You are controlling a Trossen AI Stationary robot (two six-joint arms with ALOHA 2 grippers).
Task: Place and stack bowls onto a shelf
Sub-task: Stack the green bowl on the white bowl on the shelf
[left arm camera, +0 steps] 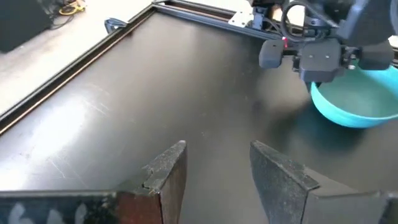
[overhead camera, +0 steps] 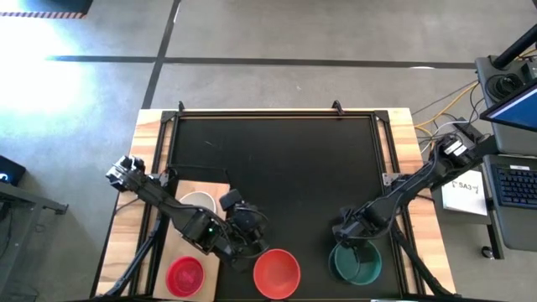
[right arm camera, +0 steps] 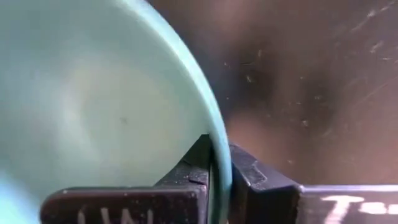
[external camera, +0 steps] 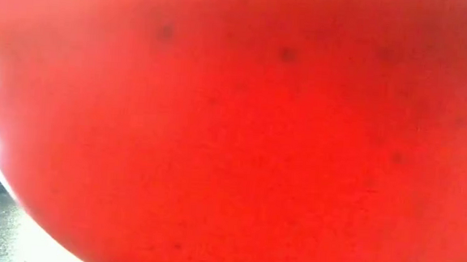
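High view: the left gripper (overhead camera: 245,225) sits low over the black tabletop (overhead camera: 277,159), just above the rim of the red bowl (overhead camera: 276,273), which lies on the tabletop at the near edge; from here I cannot tell whether its fingers touch that rim. Off to the gripper's other side lies the shelf (overhead camera: 180,252), a light wooden board under the left arm. On it stand a white bowl (overhead camera: 198,202) at the far end and a magenta bowl (overhead camera: 185,274) at the near end. The right gripper (overhead camera: 352,237) is at the far rim of the teal bowl (overhead camera: 356,262), which rests on the tabletop near the front edge, well apart from the red bowl.

Low view: the red bowl (external camera: 242,123) fills nearly the whole picture, so neither gripper shows.

Left wrist view: the left gripper (left arm camera: 214,165) has its 2 fingers (left arm camera: 166,171) spread apart with bare tabletop between them, nothing held. Ahead of it, across the table, the teal bowl (left arm camera: 360,102) shows with the other arm's gripper on its rim.

Right wrist view: the right gripper (right arm camera: 219,165) is clamped on the teal bowl (right arm camera: 93,93), 1 finger (right arm camera: 193,168) inside the wall and 1 outside, the rim pinched between them.
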